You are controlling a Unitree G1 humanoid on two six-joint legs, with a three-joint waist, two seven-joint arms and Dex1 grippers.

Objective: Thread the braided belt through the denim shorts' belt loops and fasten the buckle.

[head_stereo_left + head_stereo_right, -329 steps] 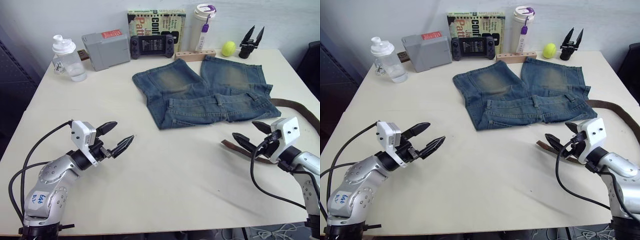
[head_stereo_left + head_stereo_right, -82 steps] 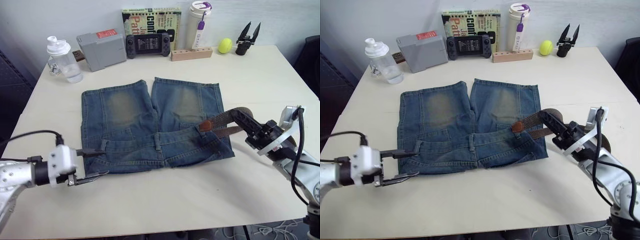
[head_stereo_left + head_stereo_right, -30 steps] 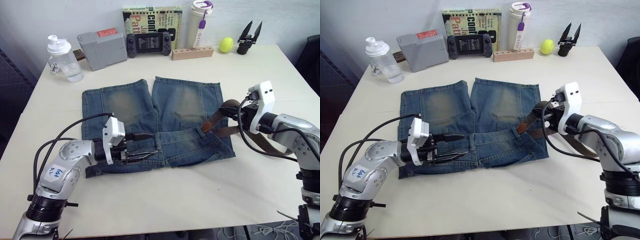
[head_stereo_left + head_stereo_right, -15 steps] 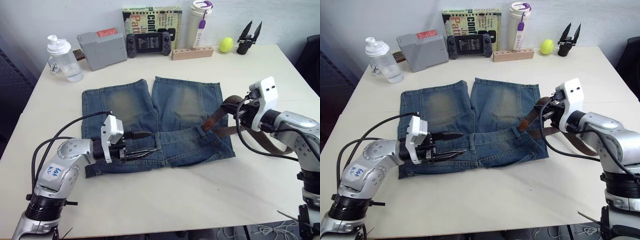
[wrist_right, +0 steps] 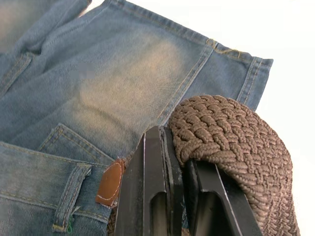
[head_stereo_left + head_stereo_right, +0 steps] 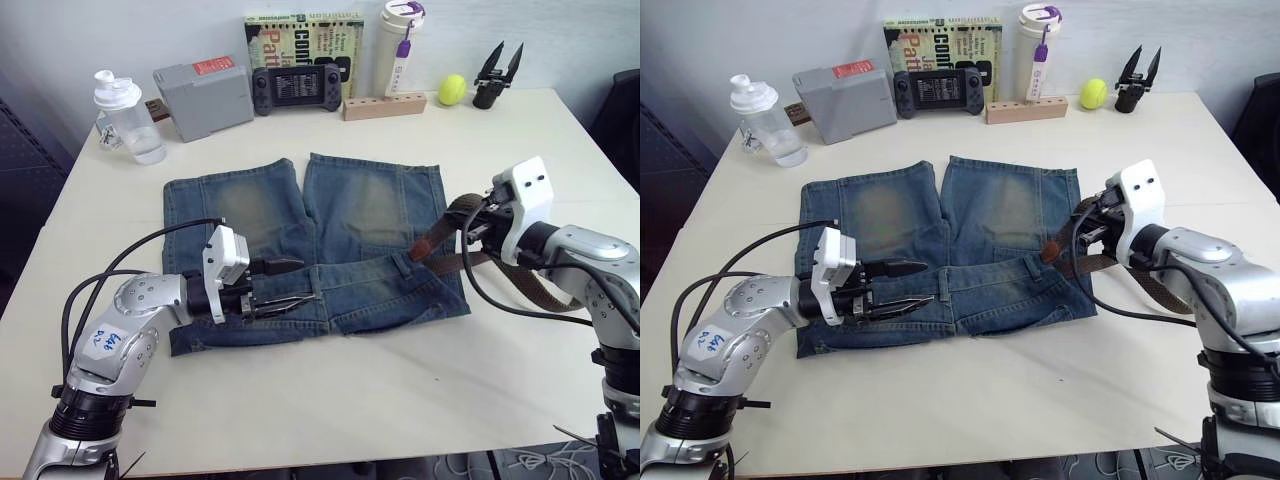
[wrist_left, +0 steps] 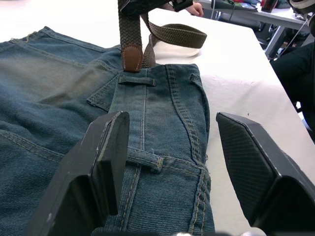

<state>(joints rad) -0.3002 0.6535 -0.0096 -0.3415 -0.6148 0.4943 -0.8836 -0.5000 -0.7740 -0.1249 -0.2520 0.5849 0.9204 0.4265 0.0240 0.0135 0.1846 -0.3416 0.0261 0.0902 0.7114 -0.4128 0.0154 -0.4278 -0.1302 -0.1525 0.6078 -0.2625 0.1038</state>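
Over on the left, the left hand (image 6: 283,286) hovers open, low over the waistband of the faded blue denim shorts (image 6: 310,245) spread flat mid-desk (image 6: 330,400), its two black fingers spread either side of a short denim belt loop (image 7: 142,158). Moving right, the dark leather tip (image 6: 419,250) of the long brown braided belt (image 6: 455,228) points at the waistband's right end. The right hand (image 6: 1086,235) is clamped on that strap, which arches up and trails off across the pale desk.
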